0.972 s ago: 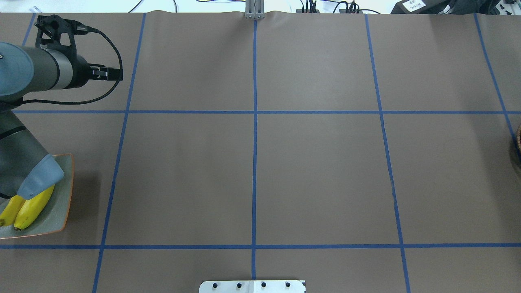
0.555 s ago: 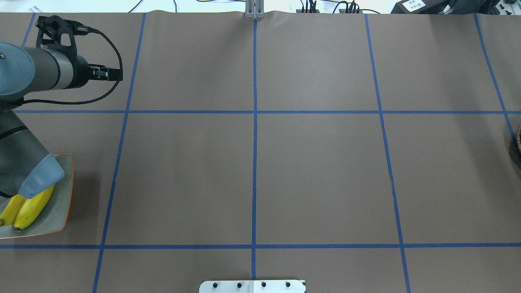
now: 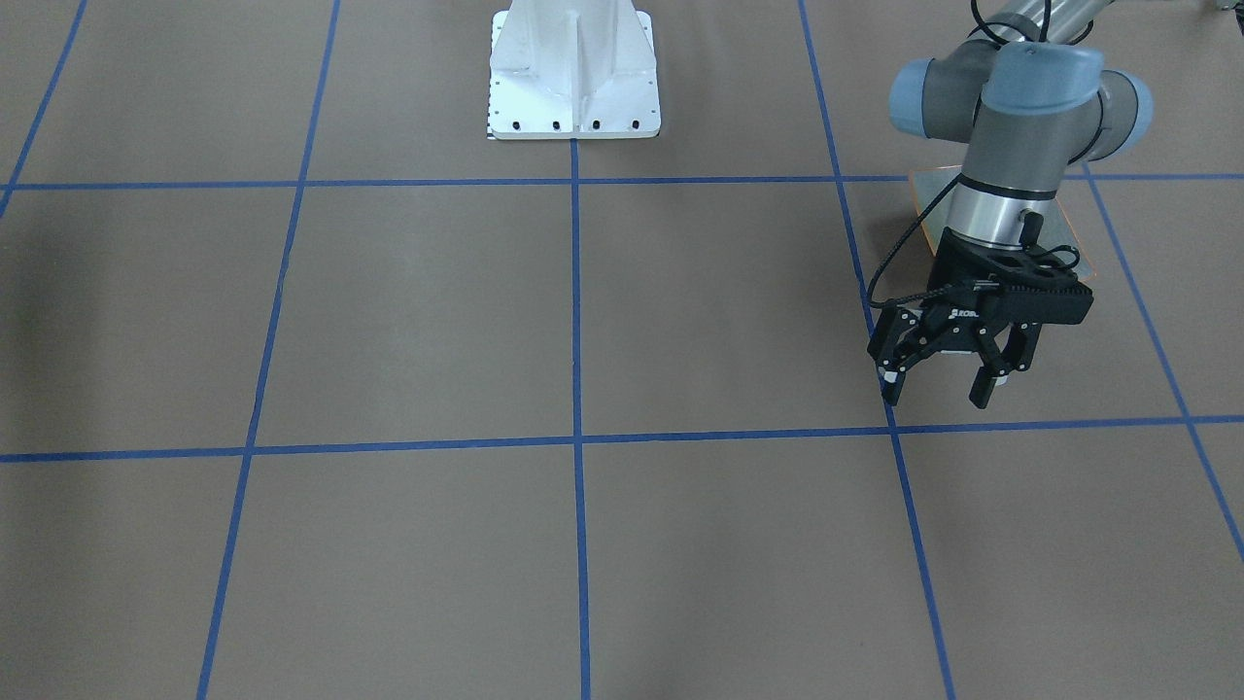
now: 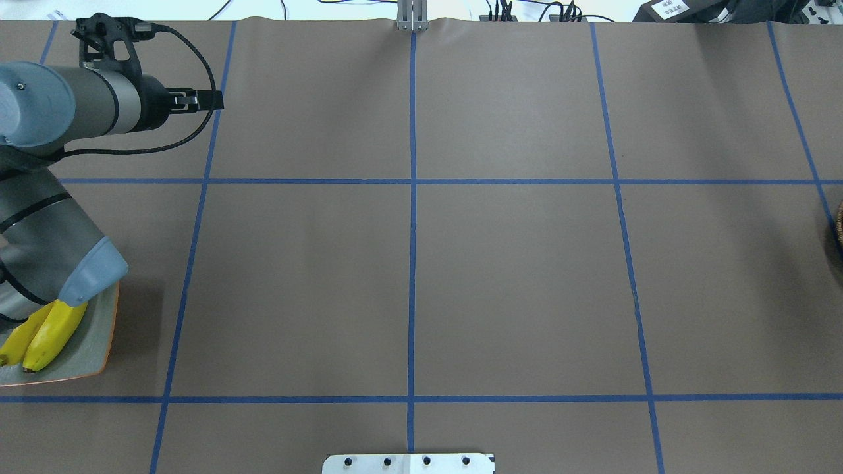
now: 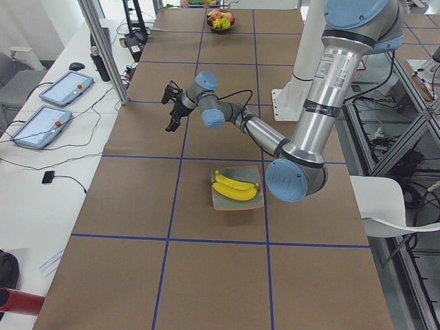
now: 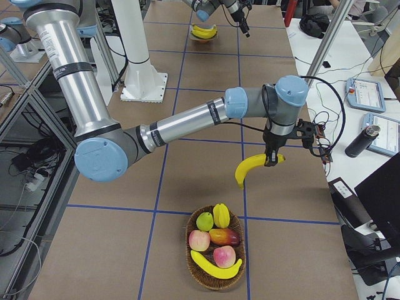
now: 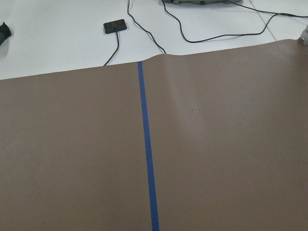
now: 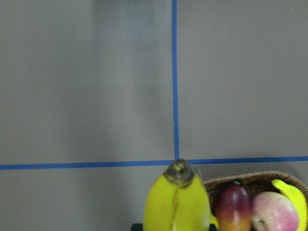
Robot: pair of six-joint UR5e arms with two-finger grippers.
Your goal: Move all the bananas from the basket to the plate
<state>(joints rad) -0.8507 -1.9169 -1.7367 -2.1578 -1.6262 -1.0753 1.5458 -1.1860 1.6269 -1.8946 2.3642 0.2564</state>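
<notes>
Brown paper gridded with blue tape covers the table (image 4: 514, 276), and tablets (image 5: 65, 88) sit on the white bench alongside it. Down at the right end, the right gripper (image 6: 270, 161) is clamped on the held banana (image 6: 250, 169). It is a curved, bright yellow fruit with a dark brown tip, and it hangs clear of the paper just past the wicker basket (image 6: 188, 247). On the right wrist camera that tip pokes up from the bottom edge.

The basket banana (image 6: 215, 267) lies along the basket's near rim, under the other fruit (image 6: 212, 236). At the left end the two plate bananas (image 5: 235, 187) lie side by side on the grey-green plate (image 5: 223, 203) with its thin orange rim.

The left gripper (image 3: 936, 389) hangs over bare paper beyond the plate, fingers spread wide with nothing between them.

Against a second ago, the left arm (image 4: 39, 217) has swung. Its gripper now reaches further toward the table's middle and far edge. The blue elbow cap (image 4: 95, 276) has slid across the plate's upper edge and hides more of it. The two bananas on the plate have not shifted.
</notes>
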